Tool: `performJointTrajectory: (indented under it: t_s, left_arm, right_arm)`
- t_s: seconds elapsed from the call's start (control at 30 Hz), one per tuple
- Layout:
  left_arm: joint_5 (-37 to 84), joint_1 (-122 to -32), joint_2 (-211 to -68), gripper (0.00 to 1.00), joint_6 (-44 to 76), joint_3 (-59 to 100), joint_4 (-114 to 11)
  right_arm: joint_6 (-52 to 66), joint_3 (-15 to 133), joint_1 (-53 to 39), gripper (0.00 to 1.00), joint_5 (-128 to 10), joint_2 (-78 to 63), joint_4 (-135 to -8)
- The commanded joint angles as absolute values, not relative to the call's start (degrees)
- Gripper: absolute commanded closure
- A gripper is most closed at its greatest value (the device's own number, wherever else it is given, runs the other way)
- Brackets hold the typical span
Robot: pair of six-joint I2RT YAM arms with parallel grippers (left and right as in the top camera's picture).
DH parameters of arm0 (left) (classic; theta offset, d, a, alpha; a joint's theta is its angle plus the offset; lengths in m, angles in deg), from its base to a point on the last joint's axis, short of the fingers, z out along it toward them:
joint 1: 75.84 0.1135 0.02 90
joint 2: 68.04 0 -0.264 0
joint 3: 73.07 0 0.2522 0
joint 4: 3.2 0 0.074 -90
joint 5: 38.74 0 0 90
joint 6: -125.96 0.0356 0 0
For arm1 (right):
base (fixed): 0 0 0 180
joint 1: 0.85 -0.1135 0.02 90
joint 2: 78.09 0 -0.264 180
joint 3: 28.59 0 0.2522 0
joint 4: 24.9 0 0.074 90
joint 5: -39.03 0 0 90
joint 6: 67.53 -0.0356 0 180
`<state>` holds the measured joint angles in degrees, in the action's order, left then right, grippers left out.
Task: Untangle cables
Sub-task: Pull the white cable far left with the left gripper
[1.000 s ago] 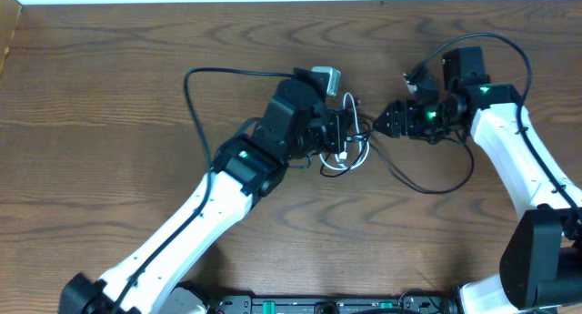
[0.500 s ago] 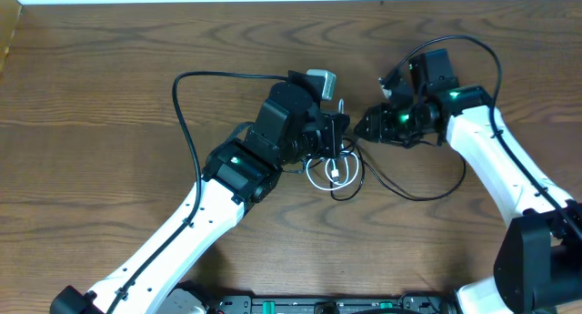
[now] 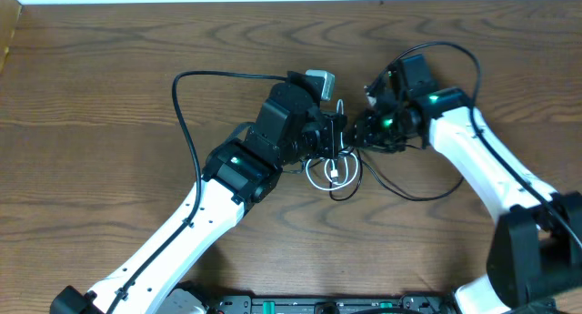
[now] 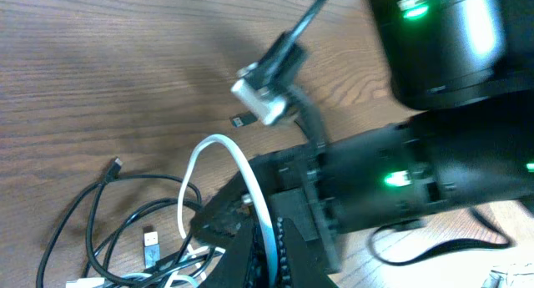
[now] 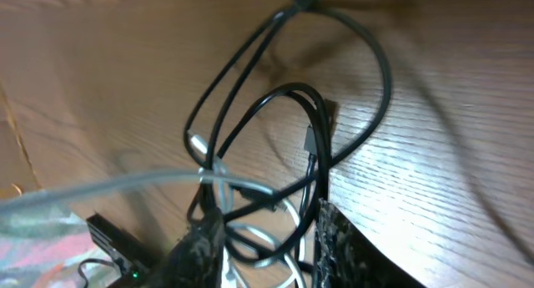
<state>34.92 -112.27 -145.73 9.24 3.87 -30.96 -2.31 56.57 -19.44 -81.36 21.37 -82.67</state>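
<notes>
Table [image 3: 109, 96]: cables [image 3: 336, 174] (tangled) bunched between left hand [image 3: 338, 137] and right hand [image 3: 360, 136].

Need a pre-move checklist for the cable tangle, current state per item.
1. Left fingers shut on white cable: ok.
2. Right fingers closed on a strand: not ok, they stand apart.
3. Only one strand between right fingers: not ok, black cable and white cable both run through the gap.
4. Cables separated: not ok, the loops cross each other.
5. Clearance between left fingers and right fingers: cannot tell, the views do not show the gap between them.
</notes>
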Motion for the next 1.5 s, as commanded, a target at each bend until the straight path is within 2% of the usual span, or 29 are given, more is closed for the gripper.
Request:
performJointTrajectory:
  t_s: [0.0, 0.23, 0.47, 0.67, 0.8, 0.9, 1.1, 1.2, 1.33, 1.47]
  left_arm:
    - [35.5, -112.0, -145.0, 0.93, 10.4, 4.6, -31.0]
    - [35.5, -110.5, -145.0, 0.92, 10.4, 4.6, -31.0]
    - [35.1, -106.7, -144.1, 0.93, 10.4, 4.6, -31.2]
    - [35.3, -105.6, -144.1, 0.92, 10.7, 4.6, -32.4]
    - [35.3, -102.5, -143.1, 0.93, 10.8, 4.6, -31.4]
    - [35.3, -99.3, -140.5, 0.92, 10.8, 5.0, -31.0]
    - [35.3, -89.9, -132.1, 0.93, 10.9, 5.5, -32.0]
    - [35.3, -84.7, -128.3, 0.92, 10.9, 5.5, -34.8]
    - [35.2, -78.8, -125.6, 0.92, 10.9, 5.5, -40.2]
    - [33.8, -78.3, -126.1, 0.93, 13.7, 5.5, -44.3]
  right_arm:
    - [-5.2, 55.6, -21.3, 0.73, -81.6, 25.9, -81.8]
    - [-6.7, 55.6, -21.1, 0.99, -80.8, 32.5, -79.7]
    - [-4.9, 55.6, -18.5, 0.99, -81.4, 32.8, -80.0]
    - [3.3, 55.6, -13.8, 0.99, -89.9, 32.8, -81.1]
    - [6.7, 55.6, -9.2, 0.99, -90.1, 32.7, -84.1]
    - [7.1, 55.6, -6.5, 0.99, -85.6, 32.7, -86.6]
    - [5.8, 55.6, -1.7, 0.99, -67.4, 32.7, -91.5]
    - [5.3, 55.6, 0.1, 0.99, -63.8, 32.7, -92.2]
    - [7.6, 55.6, 2.1, 0.99, -66.3, 32.4, -92.1]
    - [15.5, 55.7, 1.8, 0.99, -75.8, 29.7, -92.2]
